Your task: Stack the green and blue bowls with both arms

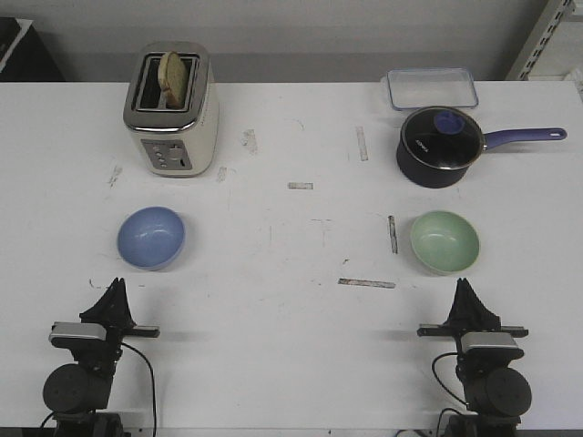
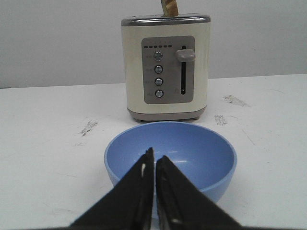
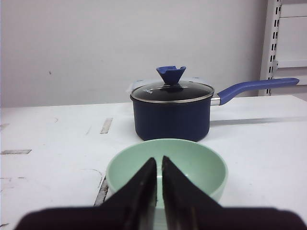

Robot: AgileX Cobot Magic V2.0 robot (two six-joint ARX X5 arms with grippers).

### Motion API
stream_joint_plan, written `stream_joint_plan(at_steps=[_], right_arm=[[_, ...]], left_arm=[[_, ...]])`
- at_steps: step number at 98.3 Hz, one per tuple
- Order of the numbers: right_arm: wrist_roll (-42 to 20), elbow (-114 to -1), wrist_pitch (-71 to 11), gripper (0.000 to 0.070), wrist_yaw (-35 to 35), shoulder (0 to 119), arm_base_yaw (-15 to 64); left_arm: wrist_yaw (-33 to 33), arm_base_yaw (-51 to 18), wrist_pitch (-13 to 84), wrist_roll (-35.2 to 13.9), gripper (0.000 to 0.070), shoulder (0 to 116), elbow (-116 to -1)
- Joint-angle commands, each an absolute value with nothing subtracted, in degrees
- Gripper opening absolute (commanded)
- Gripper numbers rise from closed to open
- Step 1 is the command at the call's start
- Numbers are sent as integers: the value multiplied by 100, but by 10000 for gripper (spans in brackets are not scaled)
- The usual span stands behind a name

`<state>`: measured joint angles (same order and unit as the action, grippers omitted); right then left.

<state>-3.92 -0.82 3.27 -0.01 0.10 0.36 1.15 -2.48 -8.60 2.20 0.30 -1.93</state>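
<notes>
The blue bowl [image 1: 151, 238] stands upright on the white table at the left, the green bowl [image 1: 444, 241] at the right, far apart. My left gripper [image 1: 116, 289] is shut and empty, just short of the blue bowl on its near side. My right gripper [image 1: 464, 287] is shut and empty, just short of the green bowl on its near side. In the left wrist view the blue bowl [image 2: 192, 153] sits right beyond the closed gripper [image 2: 154, 159]. In the right wrist view the green bowl [image 3: 192, 165] sits right beyond the closed gripper [image 3: 159, 162].
A cream toaster [image 1: 171, 107] with a slice of bread stands behind the blue bowl. A dark blue saucepan [image 1: 440, 146] with a glass lid and long handle stands behind the green bowl, a clear lidded box [image 1: 432, 88] behind it. Tape marks [image 1: 367, 283] lie mid-table.
</notes>
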Motion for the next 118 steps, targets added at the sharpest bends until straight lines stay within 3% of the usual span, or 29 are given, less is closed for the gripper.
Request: stream_joint_plan(at_steps=[1,95,118], right_arm=[[-469,-73,397,8,1,8,36],[-454,-117,412,6,1,8,40],[14,-1105,-683,6,183,279,40]], left_arm=[[113,-248,-948,193,1,19,-80],[110,-248,-945,193,1,19,-80],[113,-248,-948,193,1,19,-80]])
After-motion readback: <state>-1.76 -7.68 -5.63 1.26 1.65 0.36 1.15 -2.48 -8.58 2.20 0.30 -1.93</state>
